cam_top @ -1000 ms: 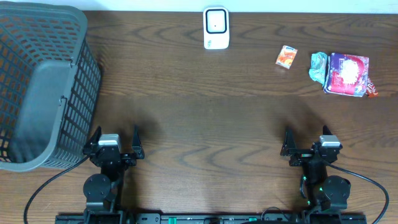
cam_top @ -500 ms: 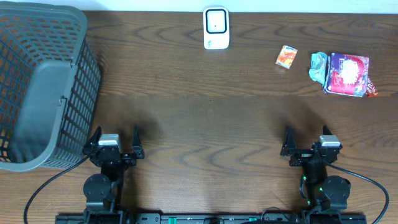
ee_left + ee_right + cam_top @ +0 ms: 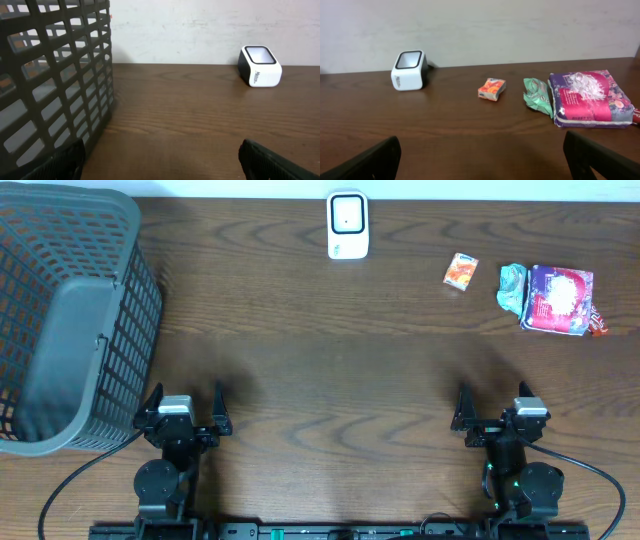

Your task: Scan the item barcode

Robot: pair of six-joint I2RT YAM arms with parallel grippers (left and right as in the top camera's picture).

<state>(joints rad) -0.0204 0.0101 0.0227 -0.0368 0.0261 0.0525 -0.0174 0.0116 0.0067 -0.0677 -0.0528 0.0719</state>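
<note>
The left gripper (image 3: 186,406) and right gripper (image 3: 500,418) we find released and empty, well apart from the orange packet (image 3: 461,270) lying on the bench (image 3: 330,380) between the white scanner (image 3: 347,225) and the green wrapper (image 3: 512,285).

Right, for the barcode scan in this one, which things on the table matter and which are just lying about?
For the job: white scanner; items that could be scanned: orange packet, green packet, purple pack.

Lying about: grey mesh basket on the left; it may be a drop-off, but nothing here shows that.
</note>
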